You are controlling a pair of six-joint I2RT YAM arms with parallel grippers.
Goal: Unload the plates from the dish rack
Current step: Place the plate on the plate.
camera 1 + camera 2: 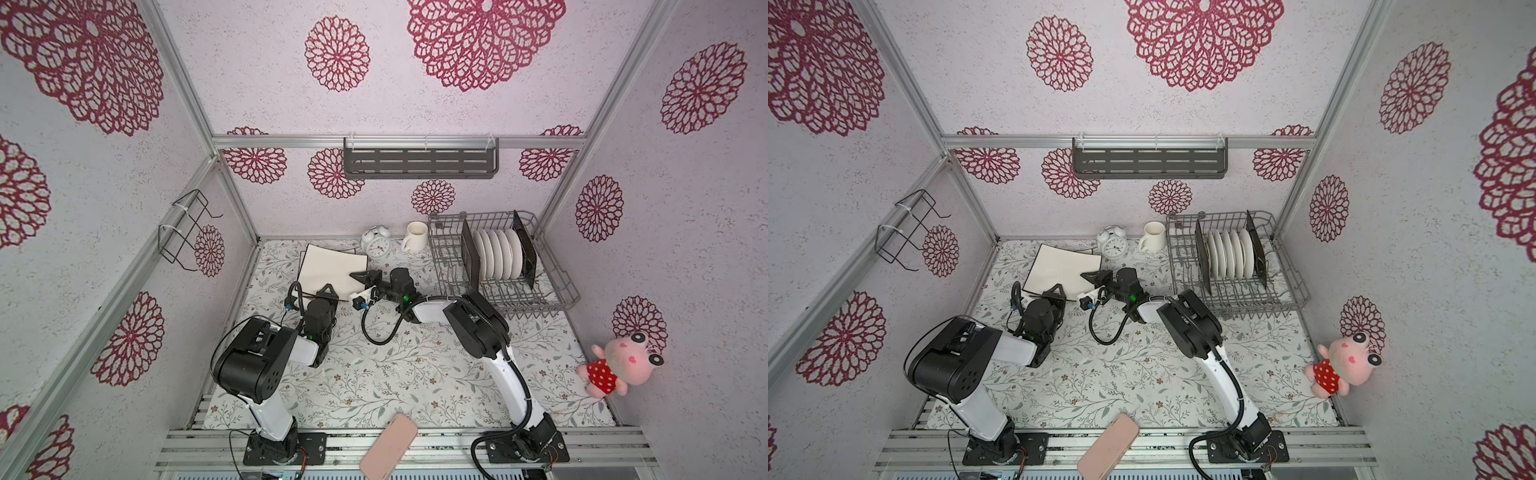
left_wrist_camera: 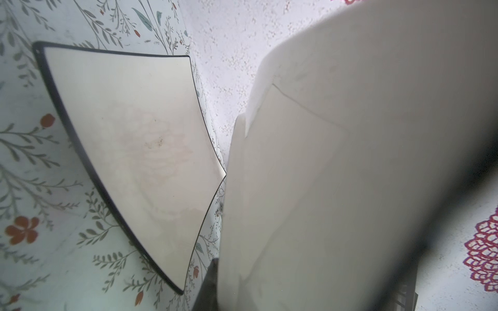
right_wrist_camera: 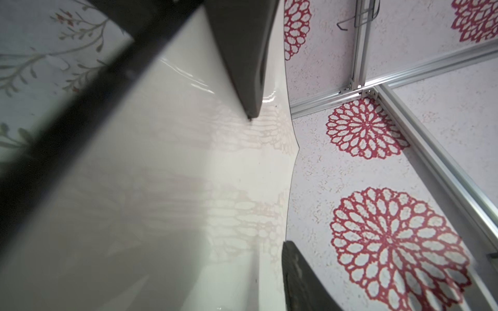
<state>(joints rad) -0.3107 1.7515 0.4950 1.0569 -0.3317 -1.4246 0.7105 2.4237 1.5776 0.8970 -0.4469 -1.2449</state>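
1. Done: one square plate [image 2: 134,148] lies flat on the worktop [image 1: 395,374], well apart from the dish rack [image 1: 559,270].
2. In hand: a second square plate [image 1: 332,268] hangs over it. My left claw [image 1: 328,291] is clamped on its near edge. My right claw [image 1: 365,277] straddles a corner, and it is opening.
3. Left to do: the round white plates [image 1: 498,253] and two black-backed square plates [image 1: 469,259] stand upright in the rack.

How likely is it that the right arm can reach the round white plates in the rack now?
Probably yes: the round plates stand open from above in the dish rack beside that arm, though its open claw must first leave the square plate.
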